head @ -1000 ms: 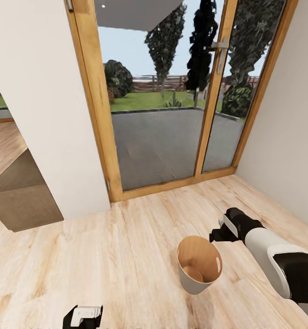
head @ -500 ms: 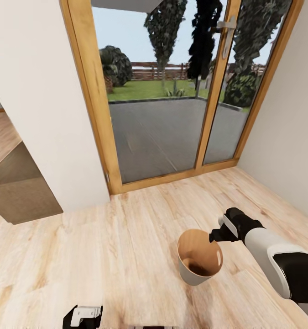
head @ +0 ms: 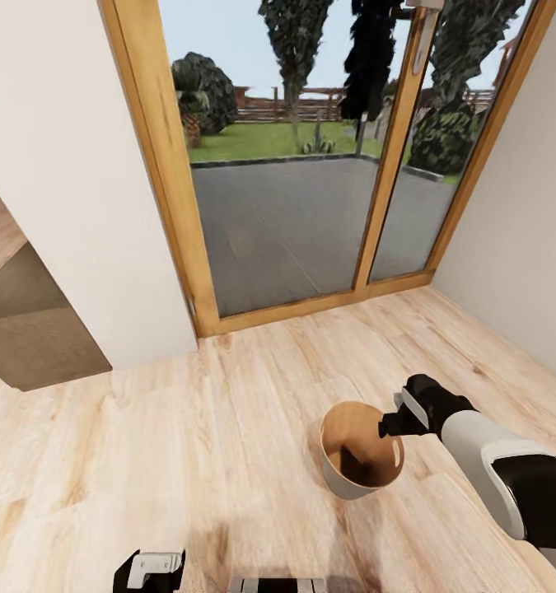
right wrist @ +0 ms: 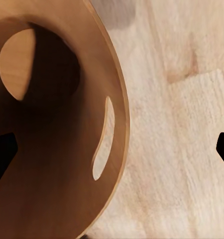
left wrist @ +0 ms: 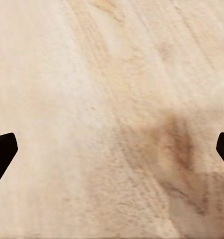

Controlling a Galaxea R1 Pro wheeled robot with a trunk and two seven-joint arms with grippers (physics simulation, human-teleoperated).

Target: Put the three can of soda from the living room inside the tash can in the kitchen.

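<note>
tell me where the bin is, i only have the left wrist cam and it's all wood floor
observer: The tash can stands on the floor before the glass door, at the robot's right front.
operator: right tool near it?
observer: Yes, the right tool hangs at its far right rim.
operator: holding a can?
observer: No, the right wrist view shows its fingers wide apart, nothing between them.

Floor (head: 187, 428): light wood planks, bounded by white walls and a wood-framed glass door at the far side. Trash can (head: 356, 473) is seen standing upright directly on it, approx. centre-right; pale grey outside, coppery brown inside. Dark shadow is cast on planks near the bottom edge.
</note>
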